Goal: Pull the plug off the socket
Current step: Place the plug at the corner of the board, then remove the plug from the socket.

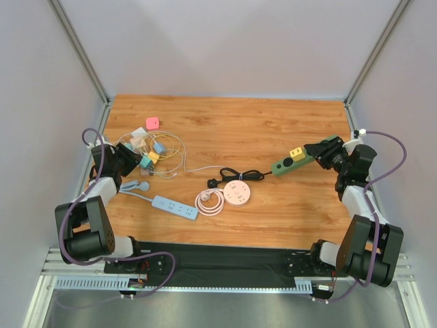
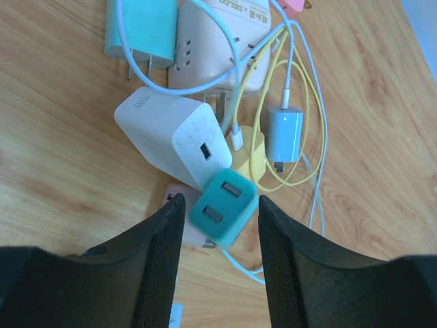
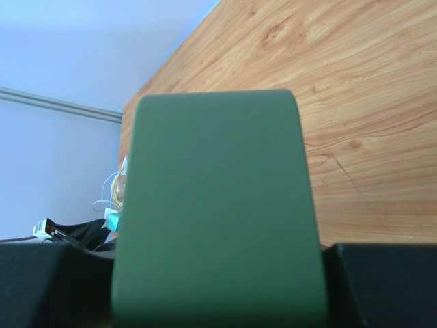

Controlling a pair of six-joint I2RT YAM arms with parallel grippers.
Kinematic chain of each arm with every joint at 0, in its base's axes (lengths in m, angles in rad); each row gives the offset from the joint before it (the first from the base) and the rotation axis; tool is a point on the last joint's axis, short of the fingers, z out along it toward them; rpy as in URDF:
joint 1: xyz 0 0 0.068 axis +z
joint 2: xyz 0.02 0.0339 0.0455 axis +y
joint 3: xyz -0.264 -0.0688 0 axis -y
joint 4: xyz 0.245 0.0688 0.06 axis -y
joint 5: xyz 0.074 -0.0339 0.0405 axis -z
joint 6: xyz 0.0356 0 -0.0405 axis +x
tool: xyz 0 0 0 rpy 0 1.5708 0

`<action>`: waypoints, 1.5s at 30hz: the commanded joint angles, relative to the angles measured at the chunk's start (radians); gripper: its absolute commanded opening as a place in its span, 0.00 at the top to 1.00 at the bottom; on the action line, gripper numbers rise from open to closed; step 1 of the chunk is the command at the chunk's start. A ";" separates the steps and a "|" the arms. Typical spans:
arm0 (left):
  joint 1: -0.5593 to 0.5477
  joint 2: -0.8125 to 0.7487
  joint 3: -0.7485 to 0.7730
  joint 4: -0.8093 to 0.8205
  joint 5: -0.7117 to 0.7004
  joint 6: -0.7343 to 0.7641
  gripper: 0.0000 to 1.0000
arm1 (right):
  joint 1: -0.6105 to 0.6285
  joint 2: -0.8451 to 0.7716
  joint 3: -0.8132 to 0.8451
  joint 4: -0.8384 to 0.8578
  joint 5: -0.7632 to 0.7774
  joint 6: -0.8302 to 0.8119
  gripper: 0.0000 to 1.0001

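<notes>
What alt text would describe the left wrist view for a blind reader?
The left gripper, open, straddles a teal USB charger over a wooden table. Behind it lie a white charger, a blue charger and tangled cables.

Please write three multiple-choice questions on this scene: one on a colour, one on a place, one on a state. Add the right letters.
1. The adapter between the left gripper's fingers is: A) red B) teal C) black
2. The yellow plug sits: A) in the left gripper B) on a shelf C) on the green strip
3. The right gripper is: A) open and free B) shut on the green strip C) shut on the yellow plug

1 B: the left wrist view shows it teal.
2 C: the top view shows it on the strip.
3 B: the strip fills the gap between its fingers.
</notes>
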 commanded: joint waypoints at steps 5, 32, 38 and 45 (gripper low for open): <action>0.009 0.009 0.040 -0.009 0.014 0.007 0.34 | -0.017 -0.009 0.040 0.050 -0.031 0.019 1.00; -0.082 -0.280 0.138 -0.098 0.172 0.264 0.00 | -0.019 -0.002 0.043 0.047 -0.036 0.012 1.00; -0.264 -0.263 0.190 -0.075 0.270 0.312 0.00 | -0.020 0.000 0.044 0.044 -0.040 0.005 1.00; -0.545 -0.249 0.191 -0.030 0.249 0.439 0.00 | -0.022 0.011 0.049 0.046 -0.057 0.010 1.00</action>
